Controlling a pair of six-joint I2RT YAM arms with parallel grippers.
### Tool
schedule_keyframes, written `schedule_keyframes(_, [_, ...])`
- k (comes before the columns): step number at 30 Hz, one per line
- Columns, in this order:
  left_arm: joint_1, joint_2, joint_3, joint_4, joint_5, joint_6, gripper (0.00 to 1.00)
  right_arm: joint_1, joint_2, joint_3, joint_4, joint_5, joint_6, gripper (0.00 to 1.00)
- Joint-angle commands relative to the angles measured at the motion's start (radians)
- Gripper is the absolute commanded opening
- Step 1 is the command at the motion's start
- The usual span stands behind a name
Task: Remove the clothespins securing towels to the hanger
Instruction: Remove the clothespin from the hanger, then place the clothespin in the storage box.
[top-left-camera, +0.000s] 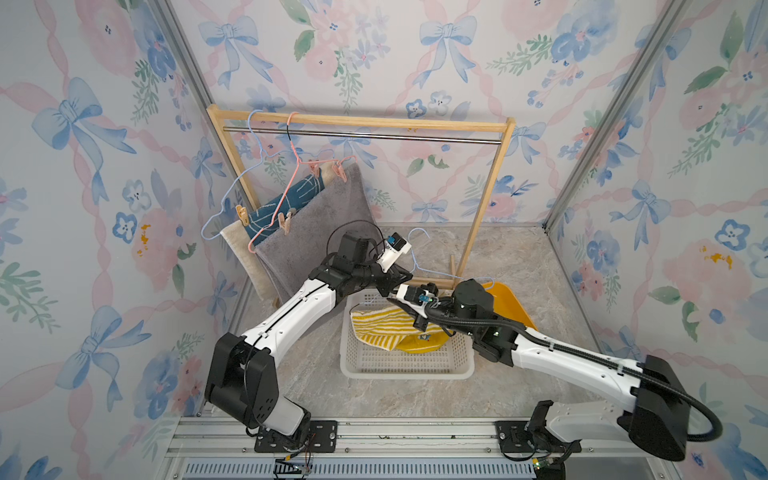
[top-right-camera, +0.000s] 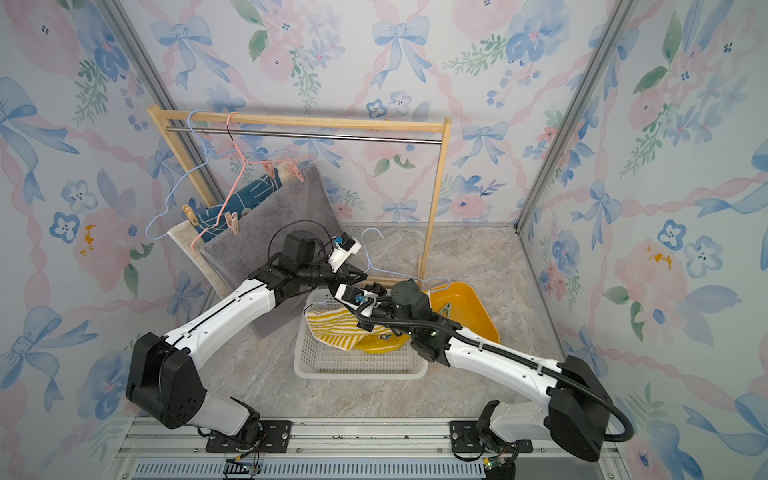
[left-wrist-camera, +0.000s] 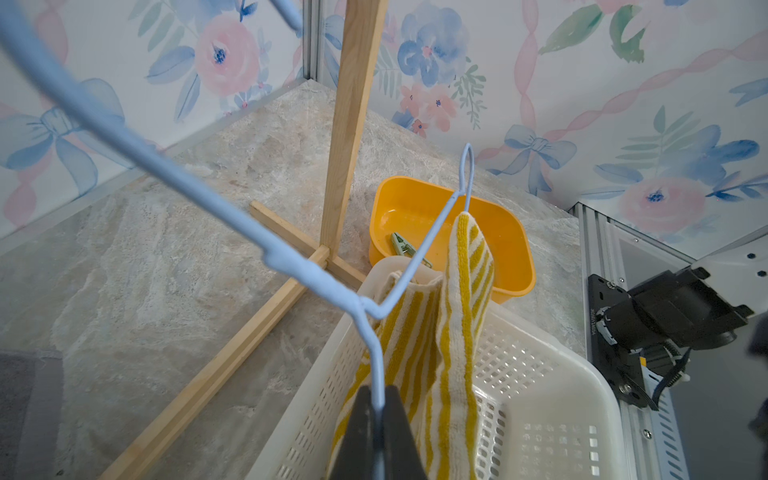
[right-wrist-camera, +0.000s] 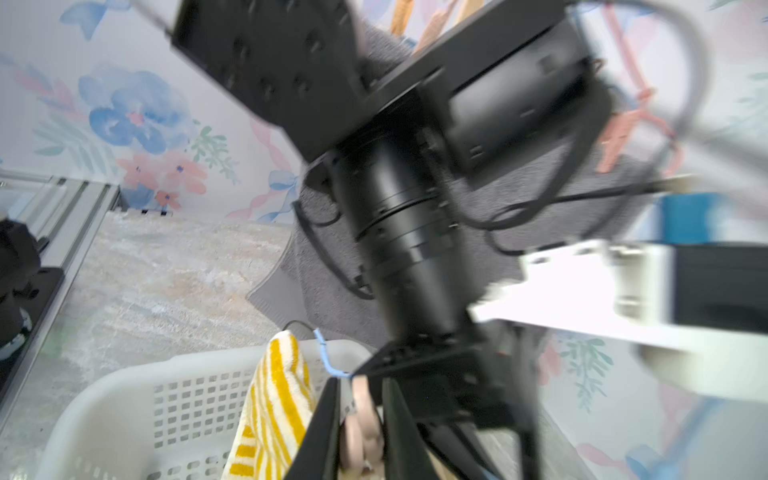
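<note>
left tool (left-wrist-camera: 378, 409) – clamped on blue hanger (left-wrist-camera: 232, 224) | right tool (right-wrist-camera: 360, 388) – pinching pink clothespin (right-wrist-camera: 363, 432) | squeeze fully, pull clear of striped towel (right-wrist-camera: 274, 399), hanger held level

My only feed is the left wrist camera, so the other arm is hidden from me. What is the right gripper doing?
Observer: The right gripper is shut on a pale pink clothespin.
Operator: What remains on the wooden rack?
Observer: A grey towel and a dark blue towel hang there.
Operator: Are they pinned?
Observer: Yes, four peach clothespins clip their top edges.
</note>
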Motion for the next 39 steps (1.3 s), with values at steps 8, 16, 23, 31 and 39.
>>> schedule_keyframes(8, [-0.009,0.002,0.001,-0.017,0.000,0.011,0.00,-0.353,-0.483,-0.079,-0.411,0.160,0.370,0.00])
schedule_keyframes(16, [-0.013,-0.005,0.002,-0.018,-0.014,0.010,0.00,-0.794,-0.332,0.006,-0.755,0.155,0.638,0.00])
schedule_keyframes(23, [-0.028,-0.029,-0.011,-0.018,-0.039,0.010,0.00,-0.830,0.031,0.102,-0.878,0.207,0.686,0.00])
schedule_keyframes(31, [-0.046,-0.047,-0.013,-0.018,-0.057,0.013,0.00,-0.753,0.322,0.196,-0.999,0.349,0.603,0.00])
schedule_keyframes(39, [-0.047,-0.061,-0.005,-0.018,-0.071,0.017,0.00,-0.697,0.542,0.250,-1.043,0.385,0.583,0.04])
